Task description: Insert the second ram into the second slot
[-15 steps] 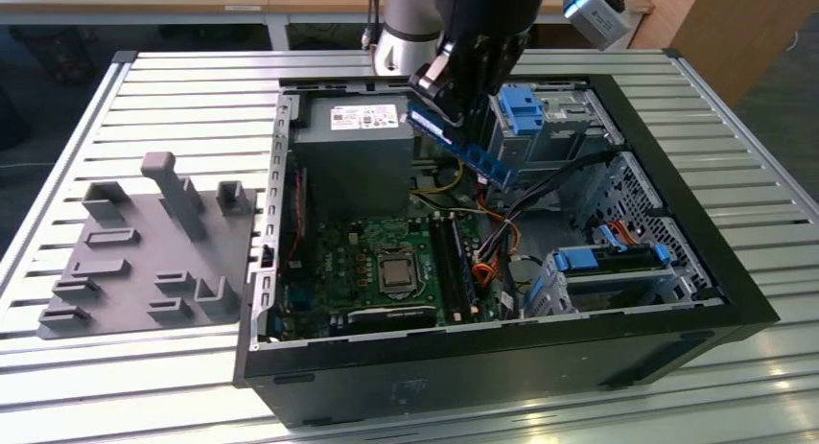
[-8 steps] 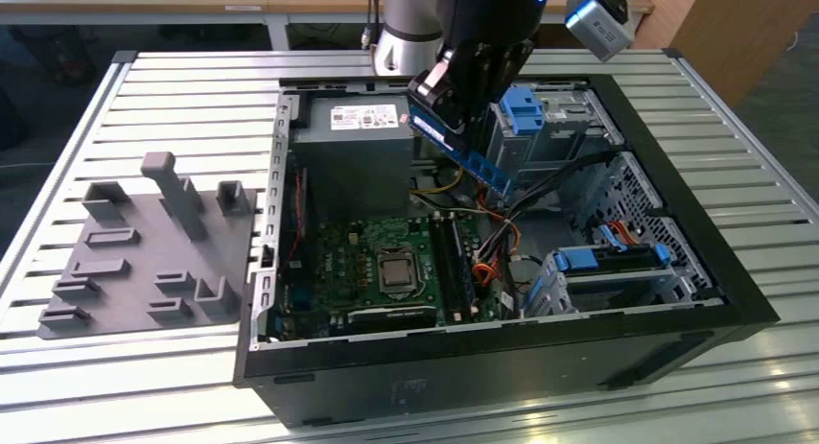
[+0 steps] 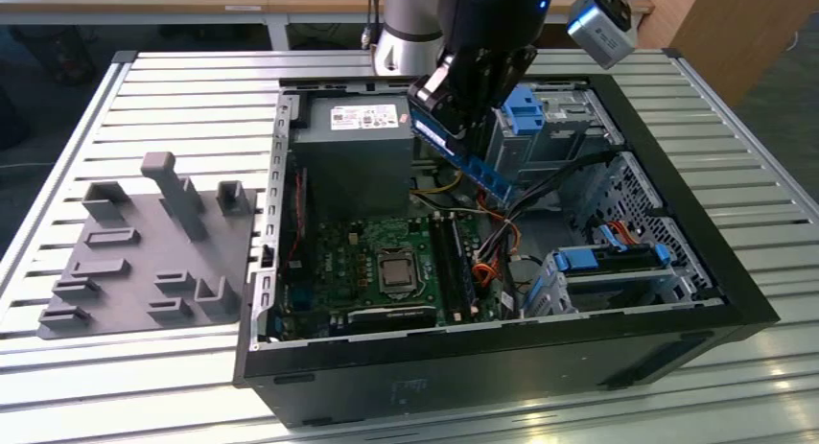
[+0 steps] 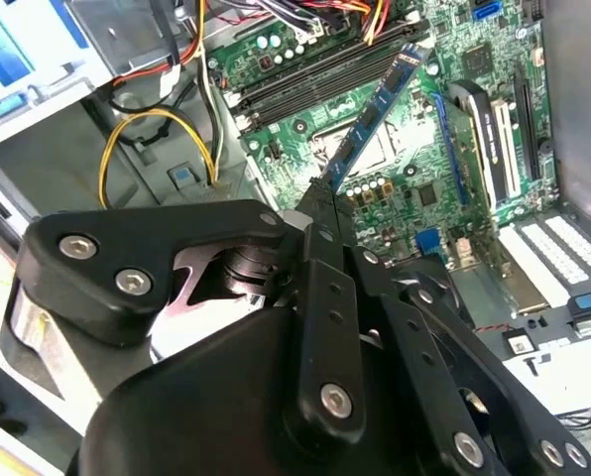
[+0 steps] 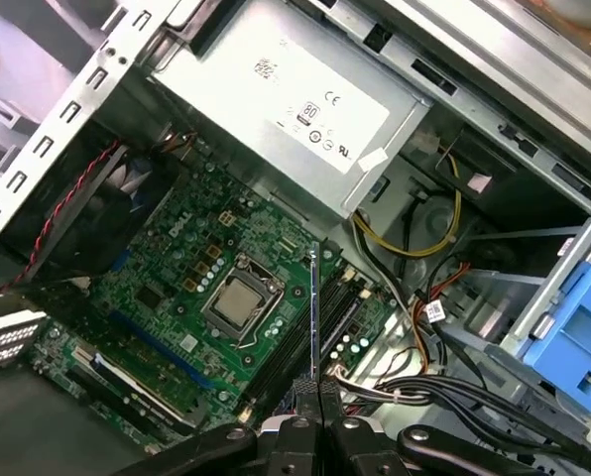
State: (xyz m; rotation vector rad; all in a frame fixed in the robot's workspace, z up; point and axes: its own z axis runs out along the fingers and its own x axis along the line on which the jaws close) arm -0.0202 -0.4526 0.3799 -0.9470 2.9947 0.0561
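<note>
The gripper point(image 4: 320, 203) is pinching one end of the second ram point(image 4: 380, 104), holding the stick tilted in the air over the motherboard point(image 5: 177, 248) and its dark memory slots point(image 4: 305, 74), inside the open computer case point(image 3: 512, 367) lying on the slatted bench point(image 3: 179, 89).

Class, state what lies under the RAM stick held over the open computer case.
Under the second ram, gripped by the hand, lie the motherboard and its black memory slots. The stick covers a strip of board; the hand hides its gripped end.
</note>
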